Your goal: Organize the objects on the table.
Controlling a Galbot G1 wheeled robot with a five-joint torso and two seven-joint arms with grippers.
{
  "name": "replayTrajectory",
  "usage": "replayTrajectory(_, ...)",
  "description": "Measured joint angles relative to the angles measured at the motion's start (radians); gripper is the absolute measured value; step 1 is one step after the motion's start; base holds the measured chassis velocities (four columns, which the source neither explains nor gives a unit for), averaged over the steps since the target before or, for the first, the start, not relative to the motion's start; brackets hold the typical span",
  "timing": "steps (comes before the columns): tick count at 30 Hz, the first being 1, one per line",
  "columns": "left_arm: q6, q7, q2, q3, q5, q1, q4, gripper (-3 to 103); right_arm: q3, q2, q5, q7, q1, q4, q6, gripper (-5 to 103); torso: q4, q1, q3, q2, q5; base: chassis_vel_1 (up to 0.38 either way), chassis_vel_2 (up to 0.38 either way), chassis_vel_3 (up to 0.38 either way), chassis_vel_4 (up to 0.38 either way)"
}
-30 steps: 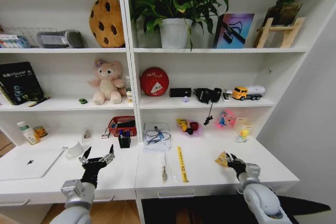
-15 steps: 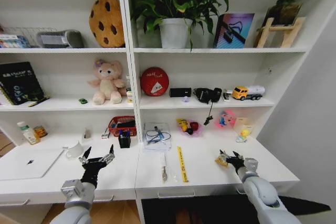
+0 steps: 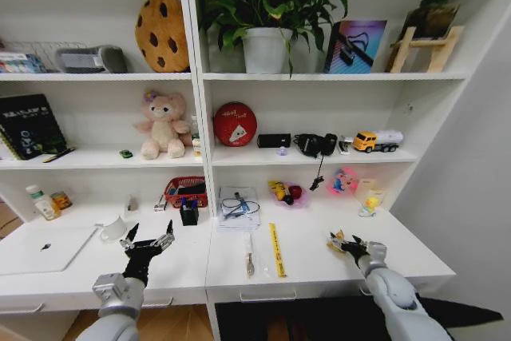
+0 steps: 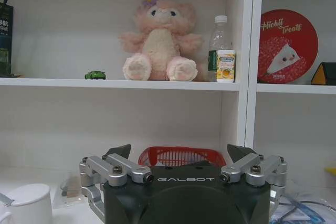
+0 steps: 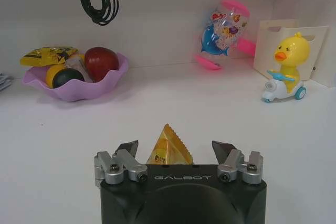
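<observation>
A small yellow snack packet lies on the white table at the right. My right gripper is open, with one finger on each side of the packet; in the head view the right gripper sits just right of the packet. My left gripper hovers open and empty over the table's left half. Left of it are a silver laptop and a white mug. A yellow ruler and a long item in a clear wrapper lie mid-table. A tiny green toy car sits on the shelf.
A purple bowl of toy fruit, a pink toy and a duck toy stand beyond the packet by the back wall. A red basket, a black pen pot and a clear box line the back.
My right gripper has crept forward and left, closing in until its open fingers flank the yellow packet. The left arm has stayed still.
</observation>
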Motion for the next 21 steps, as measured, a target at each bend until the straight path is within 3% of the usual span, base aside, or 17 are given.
replayTrajectory(1,0.000,0.000,0.000,0.000,0.000,0.000,0.000,100,0.000,0.001,0.000,0.000,0.000,-0.001,0.000,76,-0.0001,0.000,0.000,0.000,0.0000,0.000,0.000,0.000,0.000)
replayTrajectory(2,0.000,0.000,0.000,0.000,0.000,0.000,0.000,100,0.001,0.004,0.000,0.000,-0.009,-0.001,-0.001,60,-0.0001,0.000,0.000,0.000,0.0000,0.000,0.000,0.000,0.000)
replayTrajectory(4,0.000,0.000,0.000,0.000,0.000,0.000,0.000,100,0.001,0.006,-0.001,0.002,-0.014,-0.001,-0.001,48,-0.0002,0.000,0.000,0.000,-0.0001,0.000,0.000,0.000,0.000)
replayTrajectory(6,0.000,0.000,0.000,0.000,0.000,0.000,0.000,100,0.001,0.007,-0.001,0.002,-0.015,-0.001,-0.001,48,-0.0002,0.000,0.000,0.000,-0.0001,0.000,0.000,0.000,0.000)
replayTrajectory(10,0.000,0.000,0.000,0.000,0.000,0.000,0.000,100,0.002,0.008,-0.004,0.003,-0.012,-0.005,-0.001,27,-0.0001,0.000,0.000,0.000,-0.0001,0.000,0.000,0.000,0.000)
replayTrajectory(13,0.000,0.000,0.000,0.000,0.000,0.000,0.000,100,0.002,0.007,-0.015,0.002,-0.010,-0.004,0.007,22,-0.0001,0.000,0.000,0.000,0.0000,0.000,0.000,0.000,0.000)
replayTrajectory(16,0.000,0.000,0.000,0.000,0.000,0.000,0.000,100,0.004,-0.002,-0.059,-0.020,-0.024,0.037,0.053,7,-0.0002,0.000,0.000,0.000,0.0001,0.000,0.000,0.000,0.000)
replayTrajectory(17,0.000,0.000,0.000,0.000,0.000,0.000,0.000,100,0.004,-0.002,-0.059,-0.020,-0.024,0.037,0.053,7,-0.0002,0.000,0.000,0.000,0.0001,0.000,0.000,0.000,0.000)
replayTrajectory(21,0.000,0.000,0.000,0.000,0.000,0.000,0.000,100,-0.011,-0.041,-0.137,-0.128,-0.033,0.102,0.138,2,-0.0003,0.000,0.000,0.000,-0.0003,0.000,0.000,0.000,0.000)
